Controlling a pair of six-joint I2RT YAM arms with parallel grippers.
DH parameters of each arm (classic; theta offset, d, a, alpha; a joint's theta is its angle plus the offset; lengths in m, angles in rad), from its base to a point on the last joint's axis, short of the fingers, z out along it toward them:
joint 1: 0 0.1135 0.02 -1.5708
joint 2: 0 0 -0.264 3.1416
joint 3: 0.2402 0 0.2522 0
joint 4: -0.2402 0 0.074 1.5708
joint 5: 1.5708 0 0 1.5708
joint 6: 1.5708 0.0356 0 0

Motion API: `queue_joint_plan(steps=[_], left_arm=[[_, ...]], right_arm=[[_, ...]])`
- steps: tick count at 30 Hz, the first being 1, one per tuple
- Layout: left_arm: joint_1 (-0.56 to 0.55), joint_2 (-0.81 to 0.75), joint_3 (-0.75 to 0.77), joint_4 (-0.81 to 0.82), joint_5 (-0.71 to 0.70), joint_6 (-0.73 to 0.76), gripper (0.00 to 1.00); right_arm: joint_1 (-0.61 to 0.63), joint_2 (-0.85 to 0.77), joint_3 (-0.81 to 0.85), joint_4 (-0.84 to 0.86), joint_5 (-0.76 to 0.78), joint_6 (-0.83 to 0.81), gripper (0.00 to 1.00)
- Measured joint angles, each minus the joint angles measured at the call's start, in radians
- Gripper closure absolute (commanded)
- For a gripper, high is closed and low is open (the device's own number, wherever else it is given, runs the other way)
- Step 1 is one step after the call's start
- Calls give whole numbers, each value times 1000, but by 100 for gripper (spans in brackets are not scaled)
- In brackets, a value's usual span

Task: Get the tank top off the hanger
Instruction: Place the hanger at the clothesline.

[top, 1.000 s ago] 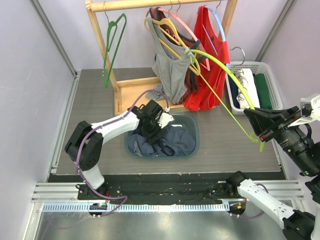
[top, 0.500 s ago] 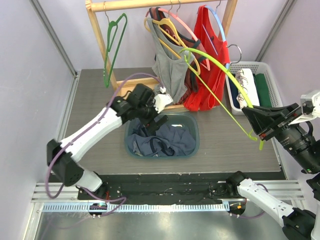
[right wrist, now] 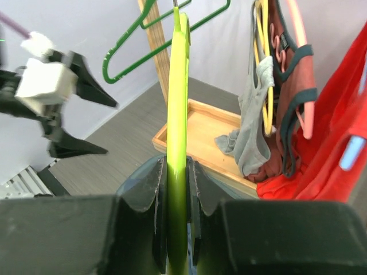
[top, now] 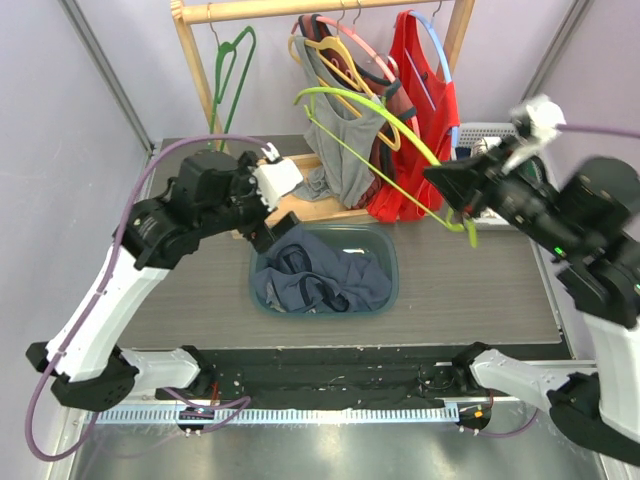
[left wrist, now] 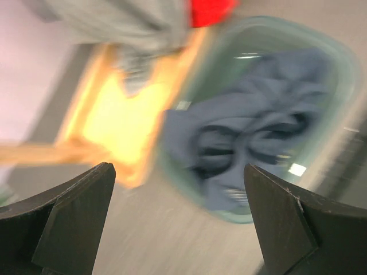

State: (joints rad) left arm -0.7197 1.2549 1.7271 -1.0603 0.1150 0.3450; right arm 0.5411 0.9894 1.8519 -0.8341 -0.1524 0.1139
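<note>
A dark blue tank top (top: 325, 280) (left wrist: 258, 137) lies crumpled in the teal bin (top: 392, 262). The lime green hanger (top: 425, 150) (right wrist: 178, 86) is bare, and my right gripper (top: 452, 195) (right wrist: 178, 189) is shut on it, holding it in the air above the bin's far right side with its hook end reaching toward the rack. My left gripper (top: 262, 200) (left wrist: 183, 229) (right wrist: 112, 129) hangs open with nothing between its fingers, raised above the bin's far left corner. The left wrist view is blurred.
A wooden rack (top: 190, 60) stands at the back with a dark green hanger (top: 225, 85), a grey tank top (top: 345, 150) on a yellow hanger, and red garments (top: 420, 100). Its wooden base tray (top: 320, 208) borders the bin. A white basket (top: 490, 130) sits back right, mostly behind my right arm.
My left gripper opened, let go of the blue top and rose out of the bin to the left. My right arm swung the lime hanger left and up toward the rack.
</note>
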Motion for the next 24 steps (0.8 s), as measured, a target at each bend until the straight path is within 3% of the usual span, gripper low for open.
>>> queue_joint_plan(steps=[6, 9, 15, 24], left_arm=[[7, -94, -32, 102, -345, 80, 0], [9, -142, -47, 132, -430, 116, 0], [9, -300, -73, 204, -480, 172, 0], [23, -401, -158, 217, -477, 195, 0]], right_arm=[[0, 197, 16, 104, -19, 1, 99], [0, 332, 60, 162, -23, -1, 99], [20, 606, 238, 244, 16, -30, 99], [132, 814, 498, 253, 138, -142, 99]])
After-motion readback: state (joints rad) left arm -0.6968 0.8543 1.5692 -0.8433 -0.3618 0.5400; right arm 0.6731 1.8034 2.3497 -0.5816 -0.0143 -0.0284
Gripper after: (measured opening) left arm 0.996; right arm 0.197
